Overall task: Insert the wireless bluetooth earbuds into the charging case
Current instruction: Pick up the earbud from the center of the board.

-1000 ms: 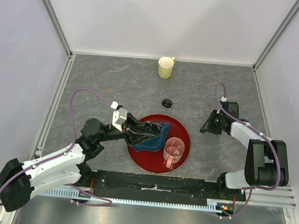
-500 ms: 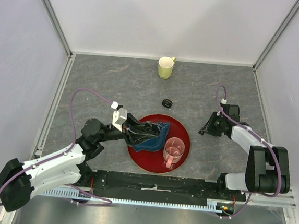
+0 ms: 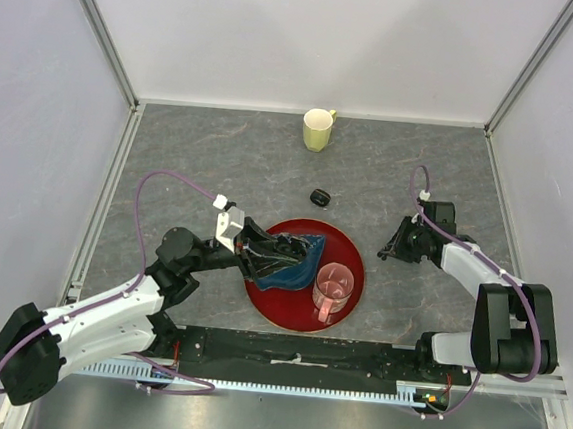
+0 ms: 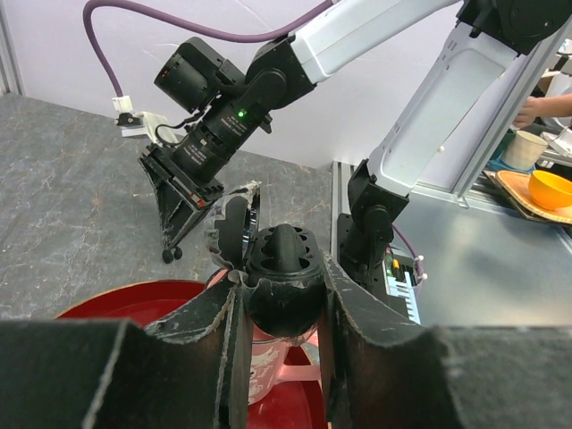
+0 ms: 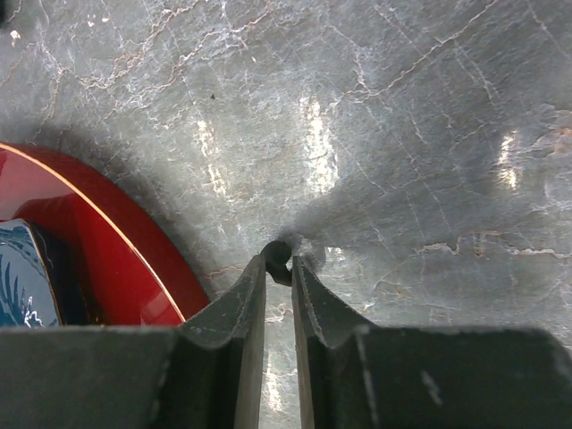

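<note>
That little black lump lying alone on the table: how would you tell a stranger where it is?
Find the red plate in the middle of the grey table, then the yellow mug at the back wall. The black lump lies on bare tabletop between them, nearer the plate. Unlike those two, it is black, oval and far smaller.

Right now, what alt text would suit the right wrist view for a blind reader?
A tiny black earbud is held between the two dark fingertips of the right end effector, just over a grey marbled table. A red plate curves in at left.
</note>
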Robot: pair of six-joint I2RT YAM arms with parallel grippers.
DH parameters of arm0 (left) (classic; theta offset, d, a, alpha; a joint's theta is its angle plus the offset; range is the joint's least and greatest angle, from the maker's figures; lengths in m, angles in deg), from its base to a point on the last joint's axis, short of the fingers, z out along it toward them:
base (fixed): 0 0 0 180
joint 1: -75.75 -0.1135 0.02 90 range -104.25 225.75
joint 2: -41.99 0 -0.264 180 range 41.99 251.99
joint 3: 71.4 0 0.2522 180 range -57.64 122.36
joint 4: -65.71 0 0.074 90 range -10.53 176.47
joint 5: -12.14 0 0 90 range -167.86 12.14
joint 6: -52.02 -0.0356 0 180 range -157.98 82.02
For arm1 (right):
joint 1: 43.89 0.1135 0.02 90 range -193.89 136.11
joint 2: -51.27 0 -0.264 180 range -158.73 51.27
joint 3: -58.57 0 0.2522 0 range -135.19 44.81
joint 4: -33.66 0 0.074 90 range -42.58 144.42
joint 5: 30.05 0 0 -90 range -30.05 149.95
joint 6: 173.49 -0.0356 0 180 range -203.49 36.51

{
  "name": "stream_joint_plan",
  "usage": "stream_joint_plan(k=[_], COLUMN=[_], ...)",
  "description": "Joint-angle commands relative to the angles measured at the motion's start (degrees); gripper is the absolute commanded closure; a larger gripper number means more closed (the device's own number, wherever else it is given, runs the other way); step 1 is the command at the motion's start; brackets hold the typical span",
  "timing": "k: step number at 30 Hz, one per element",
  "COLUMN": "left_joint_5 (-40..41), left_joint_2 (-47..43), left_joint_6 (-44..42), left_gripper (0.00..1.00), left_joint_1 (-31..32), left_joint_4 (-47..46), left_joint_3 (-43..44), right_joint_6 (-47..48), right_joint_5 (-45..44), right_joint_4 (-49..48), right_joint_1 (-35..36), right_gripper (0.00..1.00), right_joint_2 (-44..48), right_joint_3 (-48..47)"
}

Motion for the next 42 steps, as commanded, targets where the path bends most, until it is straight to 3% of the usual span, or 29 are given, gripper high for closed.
stream_joint_plan(k=[1,9,12,16,33,42], left_joint_5=[1.32,1.40,1.49,1.58,1.84,2.02], left_joint_2=[0.60,0.95,0.86,0.86,0.95,0.87], left_joint_6=[1.37,1.46,1.46,1.37,1.55,1.11], left_gripper=[0.97,0.97,0.97,0.97,0.96,0.97], left_joint_1=[0.09,0.18,0.09,0.09,0.09,0.18], left_joint_4=[-1.57,-1.57,-1.57,-1.48,-1.22,-0.69], left_joint_3=[0.08,0.08,0.08,0.08,0.08,0.25], right_joint_6=[-0.43,-1.40,-1.84,-1.84,-1.92,-2.36], right_joint_5=[-0.85,-1.99,-1.73,-1.20,-3.66,-2.26], right_joint_4=[0.74,1.36,1.36,1.36,2.41,2.59], right_joint_1=[0.84,1.02,0.93,1.02,0.93,0.40], right_gripper=[0.79,0.82,0.74,0.71,0.72,0.66], right_joint_2=[0.41,0.15,-0.12,-0.38,-1.96,-3.81], right_joint_3=[0.70,0.18,0.18,0.09,-3.16,-5.71])
